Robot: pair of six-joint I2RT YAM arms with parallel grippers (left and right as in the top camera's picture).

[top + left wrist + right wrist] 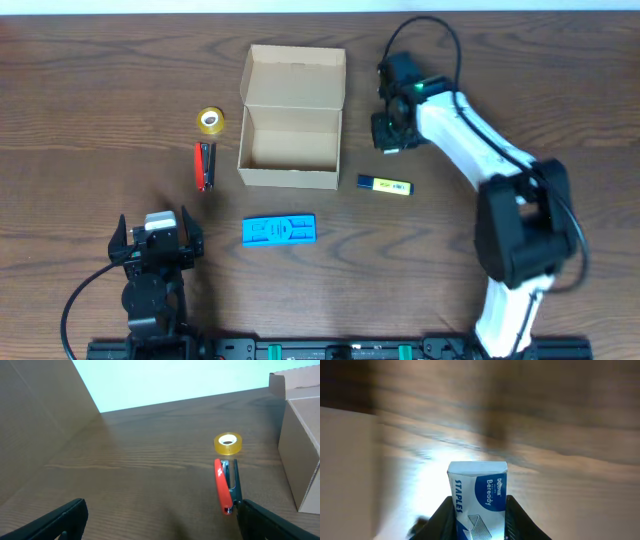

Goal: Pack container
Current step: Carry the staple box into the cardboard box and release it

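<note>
The container (290,148) is an open tan cardboard box with its lid flap up, at the table's middle back; its side shows in the left wrist view (300,445). My right gripper (390,128) hovers just right of the container, shut on a blue and white staples box (479,495). My left gripper (157,240) is open and empty near the front left. A red stapler (204,165) (223,485) and a yellow tape roll (210,120) (228,443) lie left of the container.
A blue flat plastic piece (279,229) lies in front of the container. A yellow and blue marker (385,184) lies to its front right. The table's far edge shows in the left wrist view.
</note>
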